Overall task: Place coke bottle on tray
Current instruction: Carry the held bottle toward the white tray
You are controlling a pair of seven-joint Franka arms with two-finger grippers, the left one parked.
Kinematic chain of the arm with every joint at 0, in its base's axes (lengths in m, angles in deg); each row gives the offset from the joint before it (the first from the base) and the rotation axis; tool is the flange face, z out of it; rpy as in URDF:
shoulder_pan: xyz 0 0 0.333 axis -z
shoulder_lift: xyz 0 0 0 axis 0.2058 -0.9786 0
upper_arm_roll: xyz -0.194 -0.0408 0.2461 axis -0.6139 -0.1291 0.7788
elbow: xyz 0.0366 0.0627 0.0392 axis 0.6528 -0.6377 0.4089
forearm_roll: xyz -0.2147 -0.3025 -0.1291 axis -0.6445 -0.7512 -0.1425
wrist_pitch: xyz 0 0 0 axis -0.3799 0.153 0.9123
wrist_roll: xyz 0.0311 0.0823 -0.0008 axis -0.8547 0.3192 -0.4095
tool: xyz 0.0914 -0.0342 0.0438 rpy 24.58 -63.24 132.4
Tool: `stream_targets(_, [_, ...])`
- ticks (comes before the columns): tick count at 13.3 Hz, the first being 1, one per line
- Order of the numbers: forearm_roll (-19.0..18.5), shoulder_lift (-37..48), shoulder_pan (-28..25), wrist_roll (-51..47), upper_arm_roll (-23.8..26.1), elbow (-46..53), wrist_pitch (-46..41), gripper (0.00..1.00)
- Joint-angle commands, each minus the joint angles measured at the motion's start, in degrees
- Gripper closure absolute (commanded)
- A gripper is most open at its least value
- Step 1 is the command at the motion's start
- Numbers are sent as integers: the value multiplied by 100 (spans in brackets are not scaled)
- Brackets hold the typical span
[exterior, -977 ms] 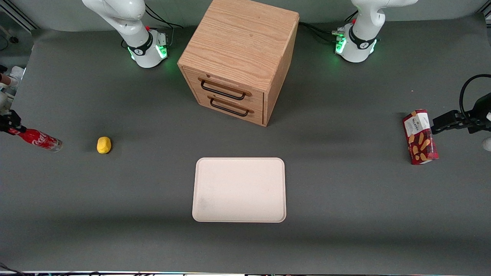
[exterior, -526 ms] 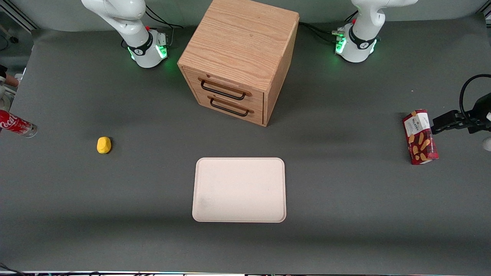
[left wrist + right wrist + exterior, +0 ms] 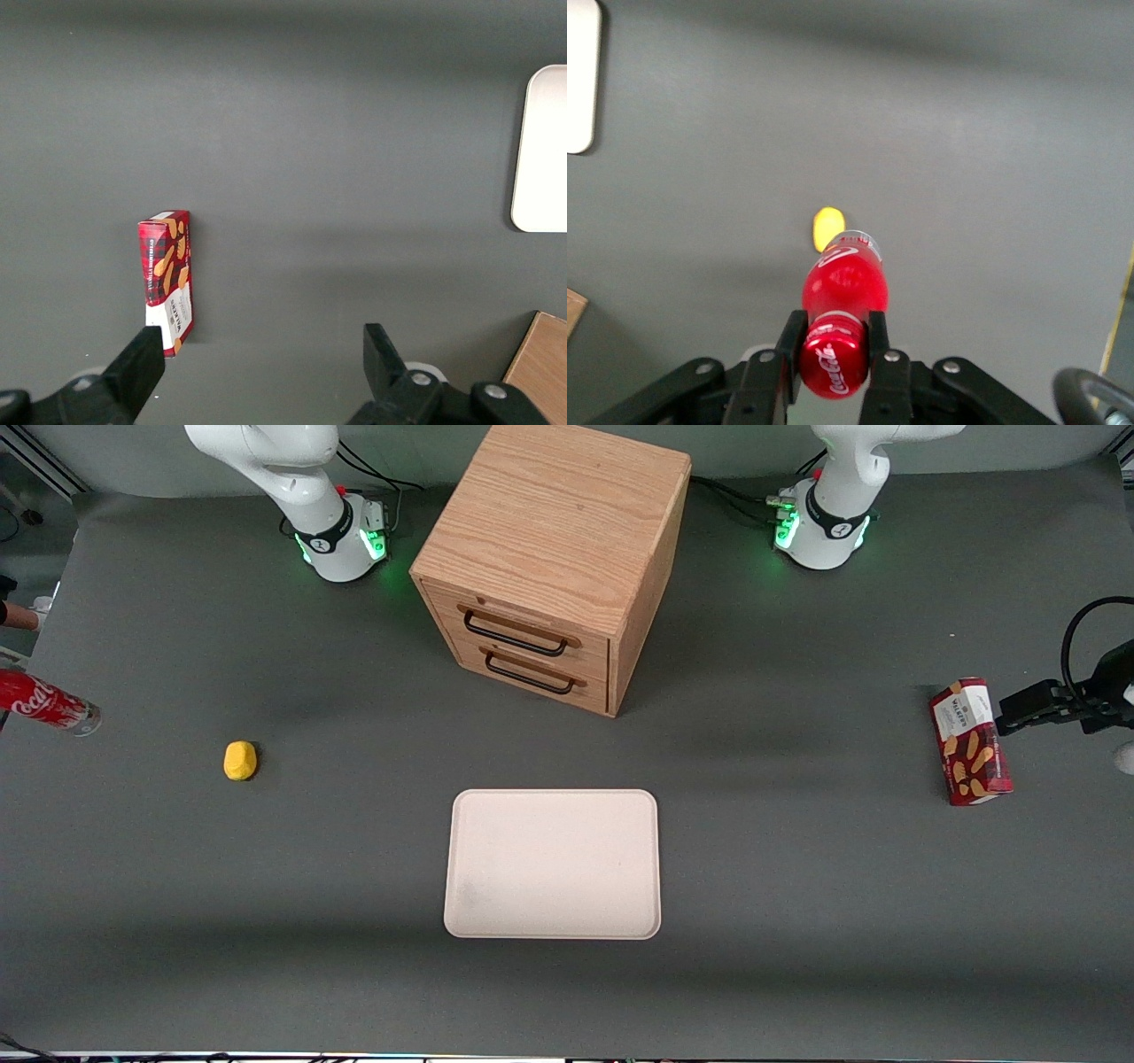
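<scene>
Grey matting covers the whole worktop (image 3: 797, 921). From the front view, the coke bottle (image 3: 49, 703) hangs tilted in the air at the working arm's end, clear base pointing toward the middle of the worktop, its cap end running out of the picture, so the gripper holding it is out of sight here. A yellow lemon (image 3: 239, 761) lies on the worktop a little nearer the front camera than the bottle. The tray (image 3: 554, 864) rests flat mid-worktop, well apart from the bottle, with a wooden drawer cabinet (image 3: 554, 558) farther from the camera than it. A red biscuit box (image 3: 970, 741) lies toward the parked arm's end.

From the left wrist view, the biscuit box (image 3: 168, 279) lies on the mat, and a corner of the tray (image 3: 540, 159) shows.

From the right wrist view, the gripper (image 3: 834, 341) has its fingers (image 3: 790, 336) clamped on the neck of the coke bottle (image 3: 843, 283), just under the red cap. Past the bottle's base lies the lemon (image 3: 827, 227); the tray (image 3: 580, 80) lies well apart from the fingers.
</scene>
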Motion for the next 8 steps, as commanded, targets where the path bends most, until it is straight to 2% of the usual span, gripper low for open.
stream_targets(1, [-101,-49,-719,-980,-60,190,-204,100])
stream_targets(8, [-4,-777,-2803,-3774,-34,1270,-547,100])
